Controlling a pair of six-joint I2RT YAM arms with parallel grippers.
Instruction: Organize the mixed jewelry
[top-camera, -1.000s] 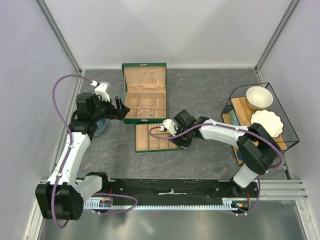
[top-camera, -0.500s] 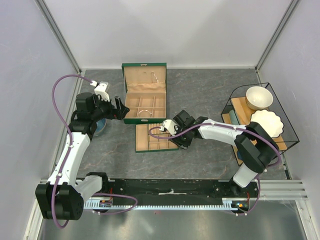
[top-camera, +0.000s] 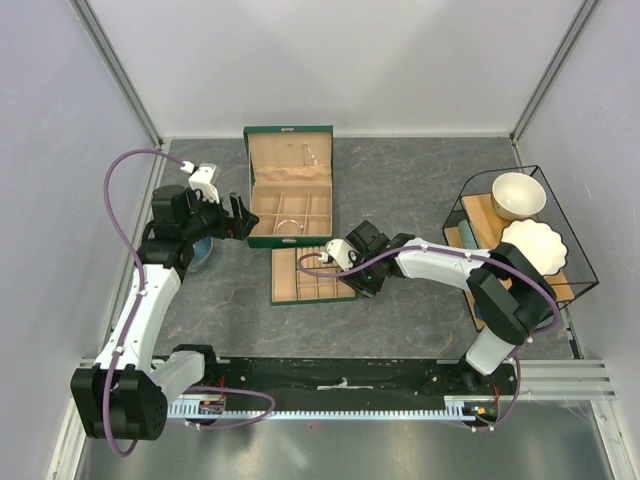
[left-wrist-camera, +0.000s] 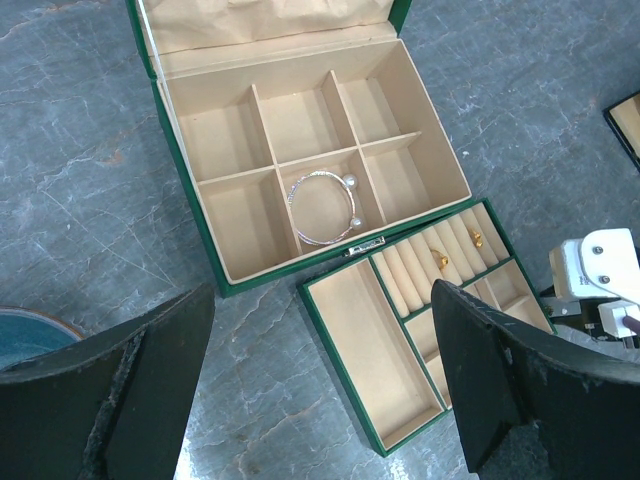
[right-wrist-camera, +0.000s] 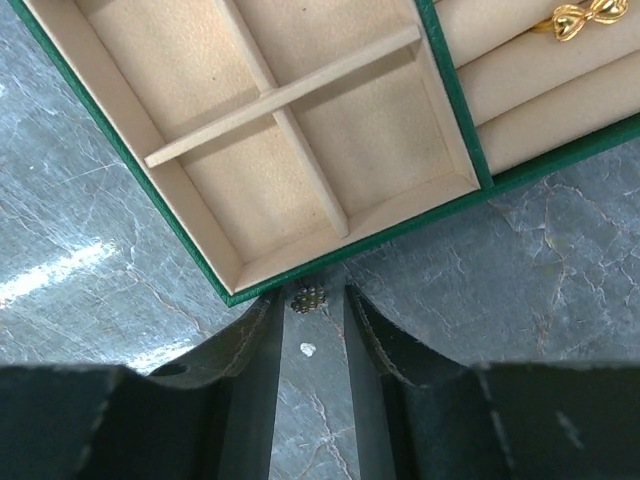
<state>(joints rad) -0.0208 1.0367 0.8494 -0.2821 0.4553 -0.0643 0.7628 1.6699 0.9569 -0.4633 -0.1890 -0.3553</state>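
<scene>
Overhead and wrist views of a jewelry-sorting workspace. The left tool (left-wrist-camera: 322, 300) hovers with its jaws set wide and nothing between them, beside the left edge of the open green box (left-wrist-camera: 190, 215) on the grey surface (left-wrist-camera: 90, 180). A thin silver bangle (left-wrist-camera: 325, 208) with two pearl-like ends lies in the middle compartment of the box's front row. Just in front of the box sits the tan compartmented tray (left-wrist-camera: 340, 400), where two small gold pieces (left-wrist-camera: 441, 260) rest in the padded ring slots. The right tool (right-wrist-camera: 310, 293) is lowered to the surface at the tray's outer rim (right-wrist-camera: 330, 258), its jaws drawn narrow. A tiny dark-gold clustered piece (right-wrist-camera: 308, 298) lies on the surface between its fingers (right-wrist-camera: 255, 340), just outside the tray, with a sliver of space visible on either side of it. At the right edge of the surface, a wire rack (top-camera: 580, 255) carries a bowl (top-camera: 518, 194) and a scalloped plate (top-camera: 535, 245).
</scene>
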